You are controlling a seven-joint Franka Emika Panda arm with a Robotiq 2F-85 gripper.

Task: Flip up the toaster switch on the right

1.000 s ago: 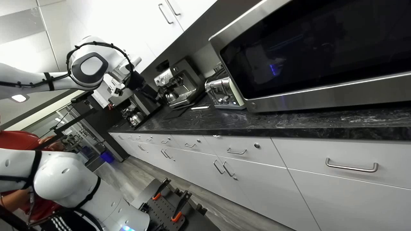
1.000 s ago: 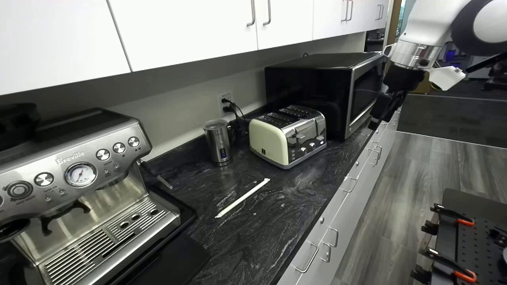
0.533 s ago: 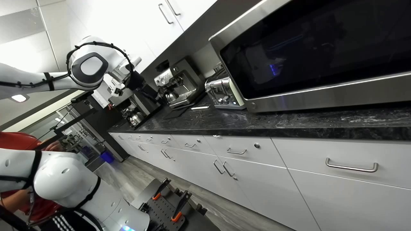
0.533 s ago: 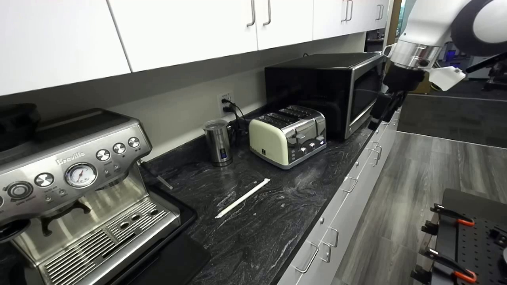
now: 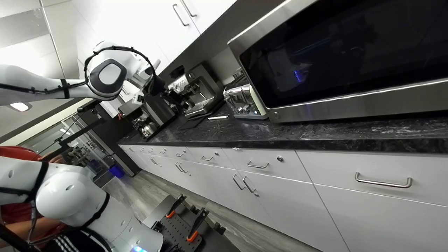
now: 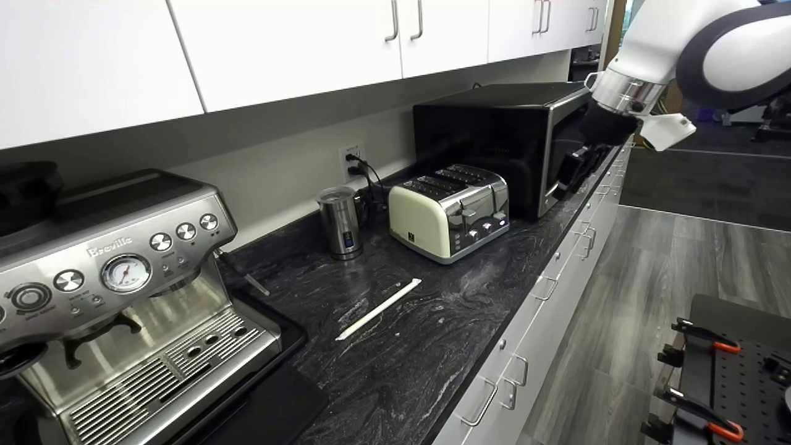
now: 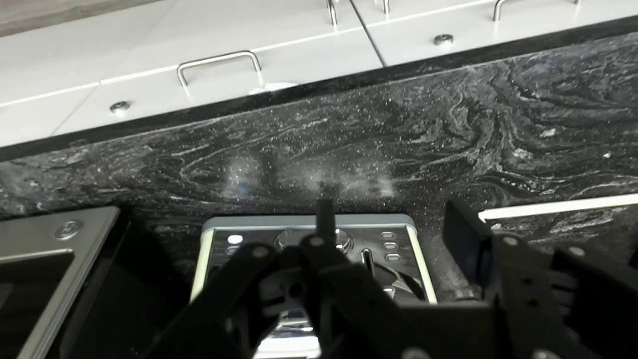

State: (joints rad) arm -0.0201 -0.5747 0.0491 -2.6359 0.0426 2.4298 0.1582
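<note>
The toaster stands on the counter beside the microwave, with a chrome face and cream side panels. Its face also shows in an exterior view. Of its two levers, the right lever, nearer the microwave, sits lower than the left lever. My gripper hangs in front of the microwave's door side, apart from the toaster. In the wrist view my gripper is open and empty. One finger overlaps the toaster face; the other shows over the counter. The right lever is hidden behind the gripper there.
The microwave stands close against the toaster's right. A metal milk frother and the coffee machine stand on the other side. A white wrapped stick lies on the dark counter. White cabinets hang above.
In the last half second my arm and gripper have swung over the counter toward the toaster and tilted slightly. The toaster and other objects have not moved.
</note>
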